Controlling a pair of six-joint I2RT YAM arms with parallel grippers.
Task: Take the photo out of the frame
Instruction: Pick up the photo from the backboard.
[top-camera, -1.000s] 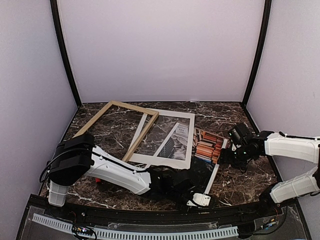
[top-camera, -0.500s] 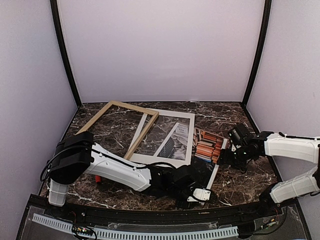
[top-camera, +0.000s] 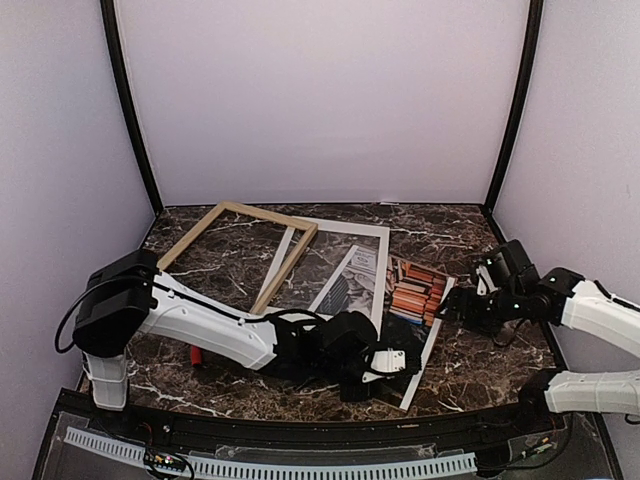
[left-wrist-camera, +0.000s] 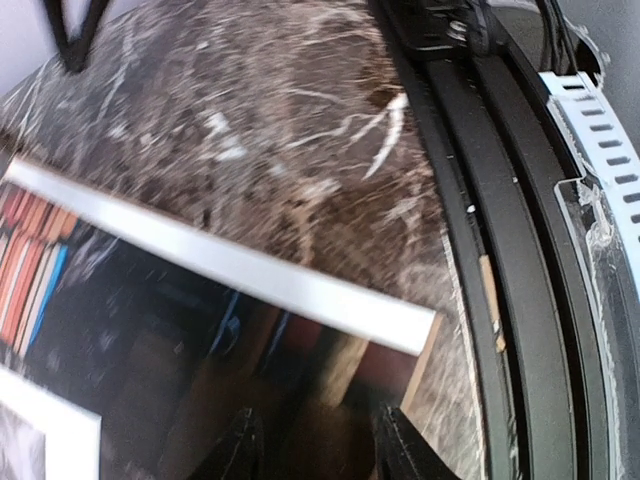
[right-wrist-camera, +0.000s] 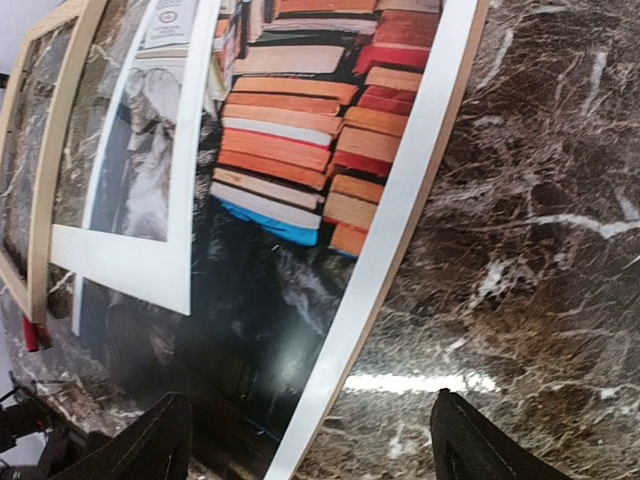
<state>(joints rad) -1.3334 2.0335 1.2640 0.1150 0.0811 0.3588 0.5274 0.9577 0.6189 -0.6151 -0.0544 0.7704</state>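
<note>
The photo (top-camera: 412, 292), a cat print with orange books and white margins, lies on the marble right of centre, partly under a white mat (top-camera: 340, 272). The light wood frame (top-camera: 240, 248) lies apart at the left, its corner overlapping the mat. My left gripper (top-camera: 393, 362) hovers over the photo's near corner; in the left wrist view the gripper (left-wrist-camera: 315, 455) is open above the dark print (left-wrist-camera: 150, 340). My right gripper (top-camera: 452, 306) is at the photo's right edge; in the right wrist view the gripper (right-wrist-camera: 315, 445) is wide open across the white margin (right-wrist-camera: 400, 210).
A thin brown board edge (left-wrist-camera: 427, 358) shows under the photo's near corner. A small red object (top-camera: 196, 355) lies near the left arm. The black table rim (left-wrist-camera: 500, 250) runs close by the photo's corner. Bare marble (right-wrist-camera: 540, 250) lies right of the photo.
My left gripper has drawn back from the table's front rim onto the photo's near corner. My right arm has risen a little, still at the photo's right edge.
</note>
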